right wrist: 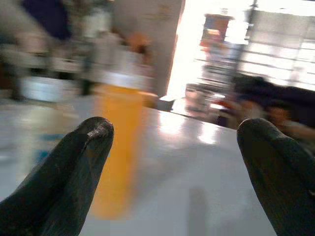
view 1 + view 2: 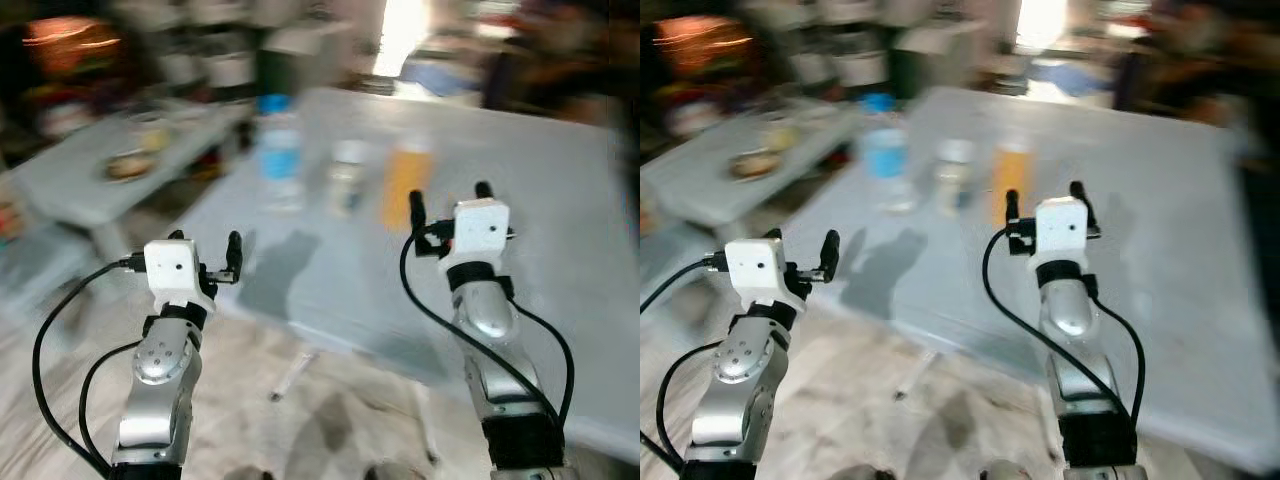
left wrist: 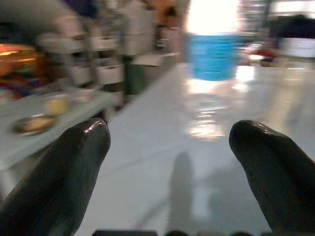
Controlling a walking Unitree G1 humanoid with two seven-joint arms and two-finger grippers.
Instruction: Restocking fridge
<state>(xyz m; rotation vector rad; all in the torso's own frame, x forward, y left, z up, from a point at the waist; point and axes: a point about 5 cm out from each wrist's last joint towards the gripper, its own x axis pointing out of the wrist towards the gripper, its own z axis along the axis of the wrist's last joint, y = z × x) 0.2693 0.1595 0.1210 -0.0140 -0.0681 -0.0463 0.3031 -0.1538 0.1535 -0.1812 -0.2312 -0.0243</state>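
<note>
While the view is blurred, both grippers, left [image 2: 205,256] and right [image 2: 450,210], are held wide open and empty; bottles [image 2: 280,150] at 12 o'clock on the table [image 2: 560,250] are judged approached; next, one must be grasped.

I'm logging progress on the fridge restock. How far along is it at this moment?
Early stage. Nothing looks done: the water bottle, the clear bottle and the orange bottle all stand on the grey table. In hand: nothing; the left claw and right claw are open and raised toward the bottles, the right one lined up near the orange one. Left: grasping each bottle and carrying it to the fridge.
</note>
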